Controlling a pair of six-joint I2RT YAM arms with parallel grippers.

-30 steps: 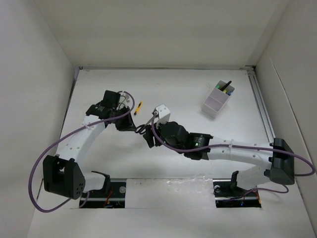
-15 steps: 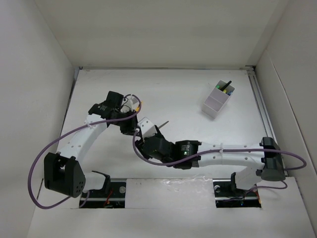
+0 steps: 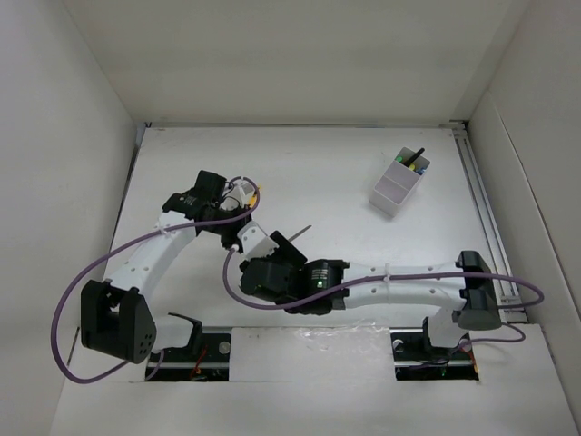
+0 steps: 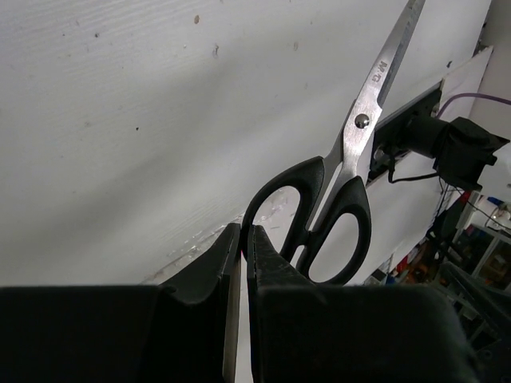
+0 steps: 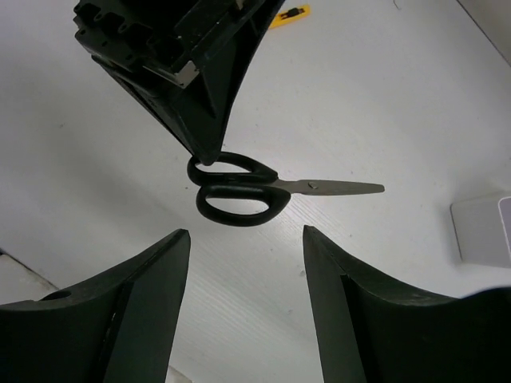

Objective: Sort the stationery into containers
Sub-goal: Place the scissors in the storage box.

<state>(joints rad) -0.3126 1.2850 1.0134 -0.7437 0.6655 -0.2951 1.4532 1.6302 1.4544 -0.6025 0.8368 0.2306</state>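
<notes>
Small black-handled scissors (image 4: 354, 152) hang from my left gripper (image 4: 243, 231), whose jaws are shut on one handle ring. In the right wrist view the scissors (image 5: 279, 187) lie level, blades closed and pointing right, with the left gripper (image 5: 206, 155) coming down onto the handle. My right gripper (image 5: 243, 235) is open and empty, a short way on the near side of the scissors. The blade (image 3: 299, 229) shows in the top view. The white three-compartment box (image 3: 396, 189) stands far right with markers (image 3: 415, 162) upright in its far compartment. A yellow box cutter (image 3: 257, 193) lies beside the left wrist.
White walls close the table on the left, back and right. A rail (image 3: 479, 195) runs along the right edge. The right arm (image 3: 390, 282) stretches across the near middle of the table. The box's corner (image 5: 483, 231) shows at the right of the right wrist view.
My right gripper has drawn back left and toward the near edge, away from the scissors. The scissors stay with the left gripper, which has shifted only slightly.
</notes>
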